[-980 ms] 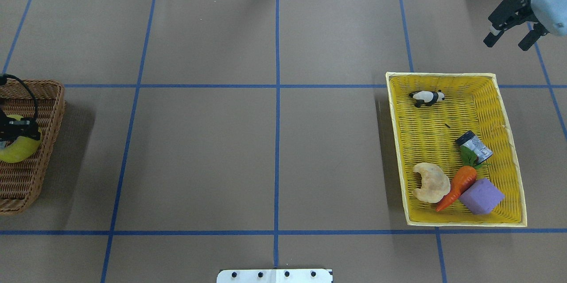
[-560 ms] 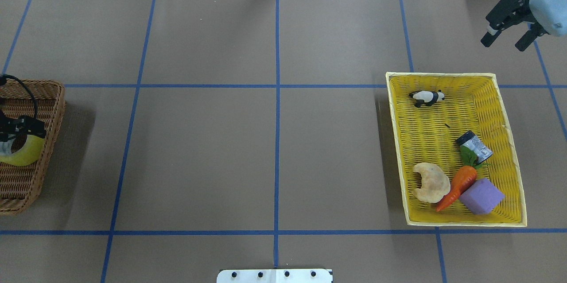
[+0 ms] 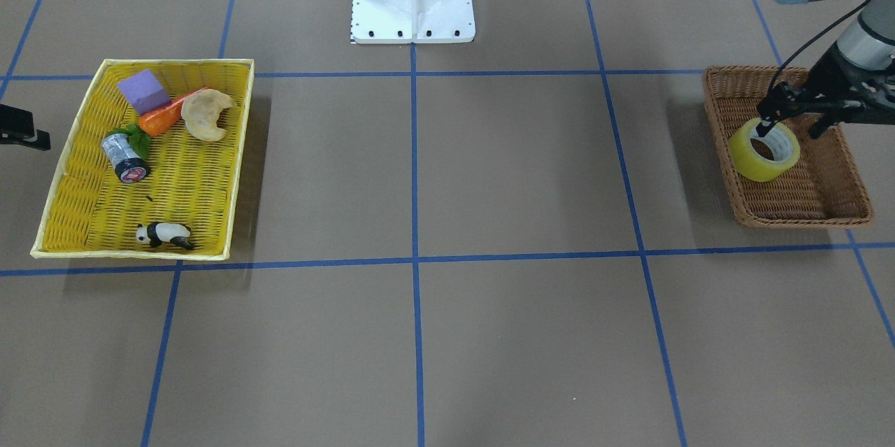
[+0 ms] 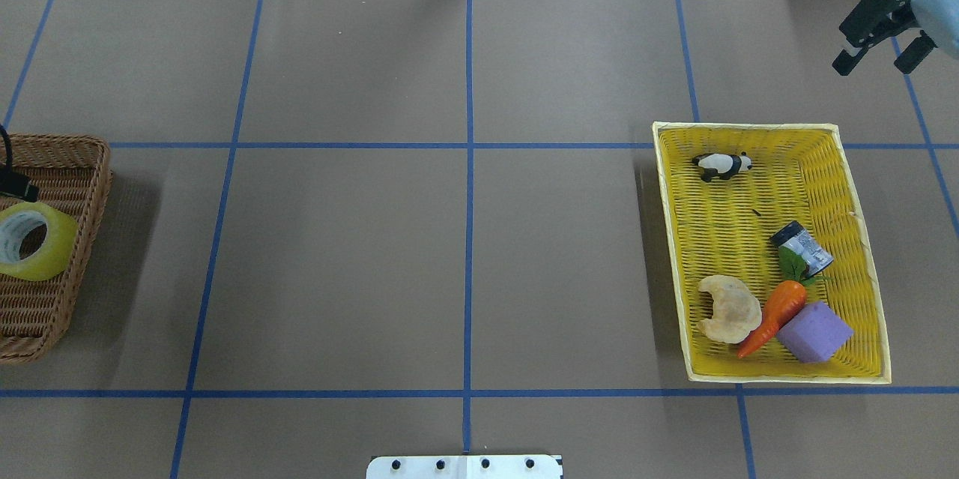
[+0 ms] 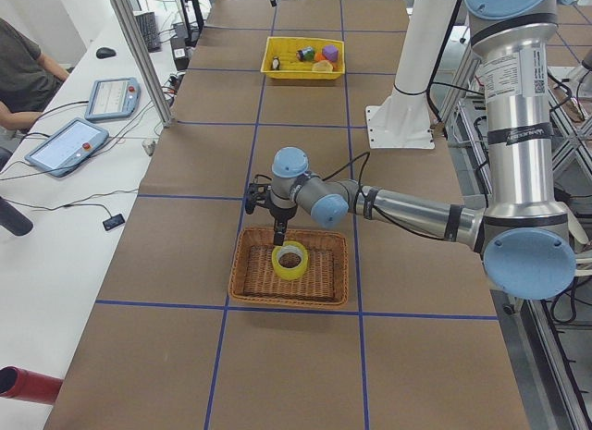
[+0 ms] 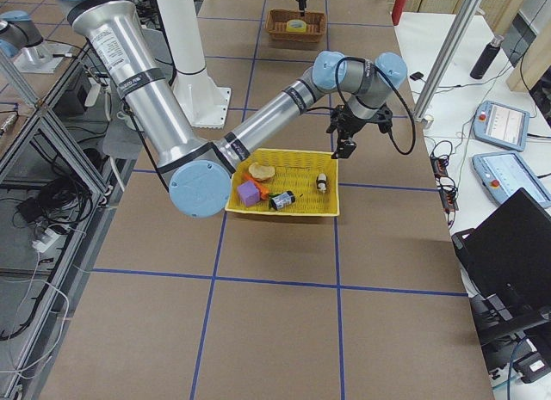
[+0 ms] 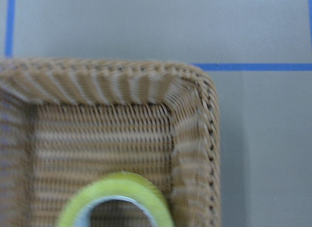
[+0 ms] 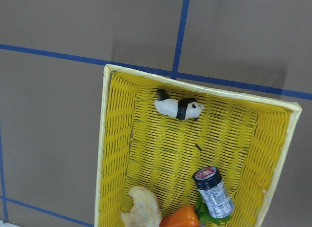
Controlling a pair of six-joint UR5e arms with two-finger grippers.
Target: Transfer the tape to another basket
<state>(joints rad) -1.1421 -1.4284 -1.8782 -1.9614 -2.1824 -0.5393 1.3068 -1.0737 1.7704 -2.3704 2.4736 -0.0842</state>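
On the brown table [image 3: 489, 174], tape [image 3: 748, 160] in the basket [image 3: 825, 178], just beneath left tool [image 3: 791, 130], jaws apart.

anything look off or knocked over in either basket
Nothing is spilled or damaged. The tape sits flat in the basket, its hole facing straight up. In the yellow tray, the silver can lies on its side. Nothing else stands out.

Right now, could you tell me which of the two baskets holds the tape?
The brown wicker basket, holding only the tape; the yellow basket holds a panda, a can and more.
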